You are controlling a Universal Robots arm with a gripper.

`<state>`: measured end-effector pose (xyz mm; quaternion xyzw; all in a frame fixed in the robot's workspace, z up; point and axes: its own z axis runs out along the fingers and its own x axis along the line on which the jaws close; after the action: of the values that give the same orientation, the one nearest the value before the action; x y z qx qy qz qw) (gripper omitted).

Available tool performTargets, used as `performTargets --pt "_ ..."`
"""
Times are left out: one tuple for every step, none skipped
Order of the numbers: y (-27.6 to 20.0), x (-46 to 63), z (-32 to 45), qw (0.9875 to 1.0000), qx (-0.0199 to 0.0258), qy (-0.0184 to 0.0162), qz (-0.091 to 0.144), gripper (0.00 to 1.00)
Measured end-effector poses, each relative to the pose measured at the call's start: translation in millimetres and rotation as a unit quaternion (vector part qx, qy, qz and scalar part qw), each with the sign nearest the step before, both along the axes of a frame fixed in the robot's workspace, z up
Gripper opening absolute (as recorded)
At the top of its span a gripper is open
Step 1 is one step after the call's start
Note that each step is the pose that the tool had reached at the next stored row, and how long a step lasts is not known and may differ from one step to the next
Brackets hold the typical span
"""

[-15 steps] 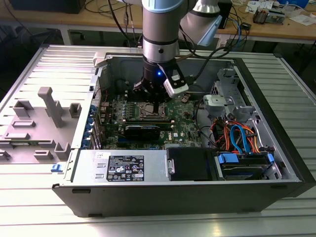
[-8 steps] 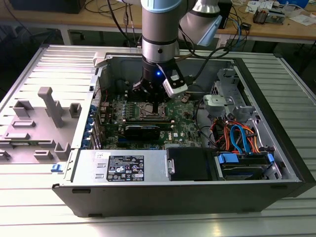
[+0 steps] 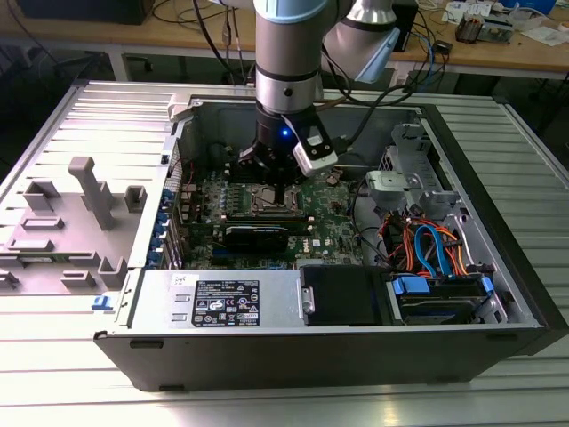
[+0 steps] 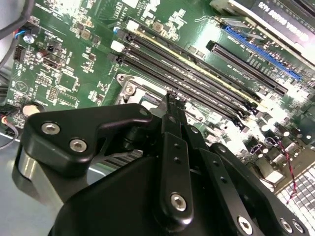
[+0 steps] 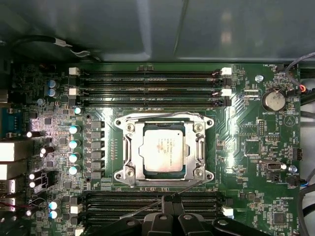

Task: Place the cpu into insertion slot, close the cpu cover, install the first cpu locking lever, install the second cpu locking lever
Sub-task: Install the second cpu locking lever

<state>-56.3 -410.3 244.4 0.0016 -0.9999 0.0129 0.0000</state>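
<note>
- One gripper (image 5: 168, 200) is what you have on the arm; in the first wrist view its two black fingertips sit pressed together with nothing between them, just short of the socket's near edge.
- You see the cpu (image 5: 162, 150) seated flat in the insertion slot (image 5: 191, 173), straight ahead of the fingertips, silver top up.
- The cpu cover (image 5: 129, 147) lies folded down around the chip, its window framing the metal top.
- A thin wire lever (image 5: 189, 187) stands raised, slanting away from the socket edge nearest your tool, right beside the fingertips; whether they touch it cannot be told. A second lever (image 5: 162, 116) lies along the far edge.
- Memory slots (image 5: 147, 82) run beyond the socket, with more beneath the fingertips.
- In the exterior view, your gripper (image 3: 283, 191) hangs low inside the open computer case (image 3: 338, 356), over the green motherboard (image 3: 333, 227).
- In the second wrist view, the closed fingers (image 4: 173, 118) point down at the board beside the socket frame.
</note>
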Motion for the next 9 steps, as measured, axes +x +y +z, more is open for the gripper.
performTargets --pt "-1.2 0.1 -0.1 1.0 0.0009 0.0031 0.0 0.11" --pt "-1.8 0.1 -0.5 1.0 0.0015 0.0068 0.0 0.11" --pt "-2.5 0.1 -0.6 1.0 0.002 0.0081 0.0 0.11" --pt "-3.4 0.1 -0.7 1.0 0.0033 0.0087 0.0 0.11" --pt "-4.2 0.1 -0.8 0.9999 0.0055 0.009 0.0 0.11" --pt "-6.0 0.1 -0.8 0.9998 0.0156 0.01 0.0 0.11" --pt "-7.3 0.1 -0.9 0.9996 0.0247 0.0112 0.0 0.11" --pt "-8.3 0.1 -1.0 0.9995 0.0297 0.012 0.001 0.11" --pt "-10.1 0.1 -1.1 0.9993 0.0338 0.0134 0.001 0.11"
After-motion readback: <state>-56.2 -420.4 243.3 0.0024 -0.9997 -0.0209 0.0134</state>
